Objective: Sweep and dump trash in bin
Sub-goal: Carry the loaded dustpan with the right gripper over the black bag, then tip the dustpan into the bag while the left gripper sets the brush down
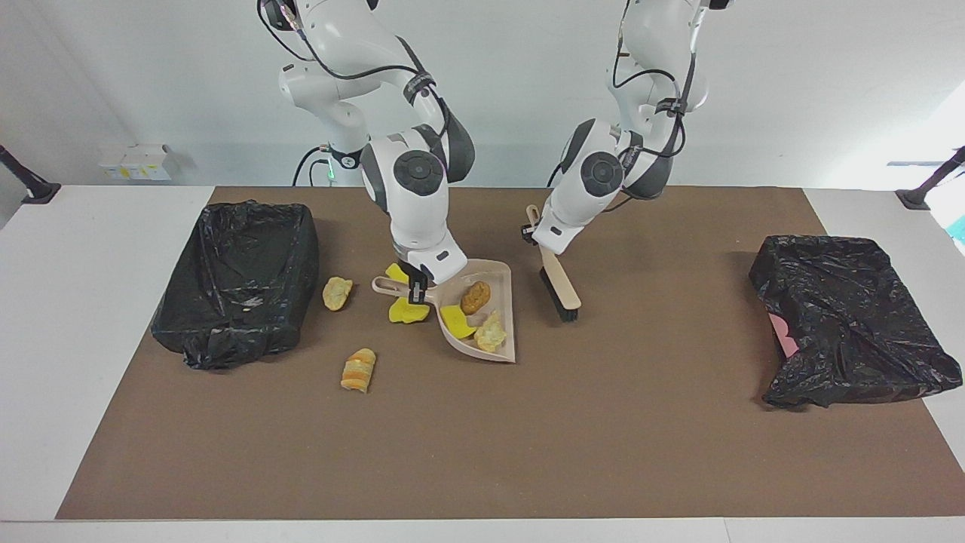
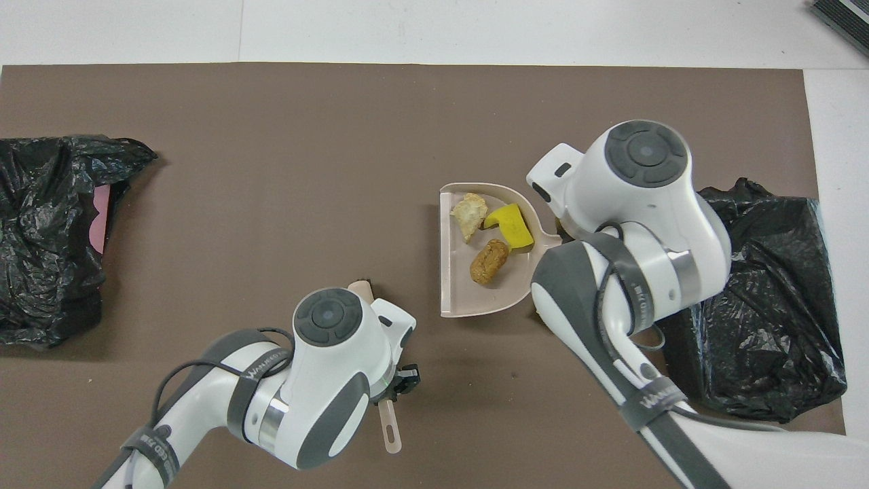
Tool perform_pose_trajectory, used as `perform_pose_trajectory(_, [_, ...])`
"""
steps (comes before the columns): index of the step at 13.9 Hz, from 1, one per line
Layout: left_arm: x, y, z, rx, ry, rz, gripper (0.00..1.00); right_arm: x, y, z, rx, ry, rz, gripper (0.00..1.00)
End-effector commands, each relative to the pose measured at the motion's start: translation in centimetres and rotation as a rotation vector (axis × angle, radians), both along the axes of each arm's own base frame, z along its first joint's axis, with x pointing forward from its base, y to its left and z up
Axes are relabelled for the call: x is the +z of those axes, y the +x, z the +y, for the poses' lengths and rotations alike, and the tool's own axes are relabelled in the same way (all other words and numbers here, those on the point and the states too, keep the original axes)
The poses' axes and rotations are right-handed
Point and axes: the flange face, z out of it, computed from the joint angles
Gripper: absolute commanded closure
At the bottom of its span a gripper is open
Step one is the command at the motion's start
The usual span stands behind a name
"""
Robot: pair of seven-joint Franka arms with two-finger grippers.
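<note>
My right gripper [image 1: 415, 289] is shut on the handle of the beige dustpan [image 1: 503, 317], which tilts just over the mat. The pan [image 2: 453, 285] carries three pieces of trash: a brown one [image 2: 489, 261], a yellow chunk [image 2: 510, 225] and a tan scrap [image 2: 470, 214]. Loose trash lies on the mat: two yellow chunks [image 1: 408, 311] under the handle, a tan piece [image 1: 337, 292] and an orange-striped piece [image 1: 358, 369]. My left gripper [image 1: 534, 232] is shut on the beige brush [image 1: 559, 290], beside the pan toward the left arm's end.
A bin lined with a black bag [image 1: 237, 279] stands open at the right arm's end of the brown mat. A second black-bagged bin [image 1: 852, 324] sits at the left arm's end. In the overhead view my right arm covers the loose scraps.
</note>
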Motion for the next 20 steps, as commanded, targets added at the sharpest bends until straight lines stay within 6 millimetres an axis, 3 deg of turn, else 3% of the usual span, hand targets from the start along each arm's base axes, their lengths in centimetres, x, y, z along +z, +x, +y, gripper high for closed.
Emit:
perform_pose_trajectory(1, [0.7, -3.4, -1.0, 0.016, 0.02, -0.044, 1.0, 3.4, -0.7, -6.2, 0.017, 0.042, 0.015, 1.0])
perform_pose_trajectory(3, [-0.3, -4.3, -2.1, -0.011, 0.021, -0.036, 1.0, 5.6, -1.0, -11.6, 0.014, 0.058, -0.005, 1.0])
perform_pose_trajectory(5, [-1.0, -4.1, -2.3, -0.014, 0.021, -0.033, 1.0, 6.8, -1.8, -18.5, -0.008, 0.078, -0.02, 1.0])
perform_pose_trajectory(6, [-1.0, -3.8, -2.2, -0.013, 0.017, -0.036, 0.95, 7.3, -2.4, -21.8, -0.011, 0.093, -0.023, 1.0])
perform_pose_trajectory(8, [-0.8, -3.0, -2.2, -0.018, 0.005, -0.039, 0.0, 8.6, -3.8, -27.8, -0.022, 0.098, -0.028, 1.0])
perform_pose_trajectory(10, [0.2, -1.0, -1.1, 0.026, -0.009, -0.054, 0.0, 10.1, -5.6, -32.4, -0.014, 0.096, -0.043, 1.0])
perform_pose_trajectory(12, [1.4, 1.4, -0.4, 0.063, -0.02, -0.084, 0.0, 10.8, -8.1, -38.4, -0.009, 0.081, -0.044, 1.0])
perform_pose_trajectory(14, [1.8, 4.5, 1.7, 0.093, -0.007, -0.14, 0.0, 11.4, -10.1, -42.5, 0.025, 0.036, -0.048, 1.0])
perform_pose_trajectory(17, [3.5, 9.6, 3.7, 0.143, -0.007, -0.212, 0.0, 11.4, -11.2, -45.0, 0.038, -0.104, -0.022, 1.0])
perform_pose_trajectory(20, [3.9, 14.7, 6.2, 0.12, 0.032, -0.309, 0.0, 10.3, -11.7, -44.2, 0.082, -0.223, -0.033, 1.0])
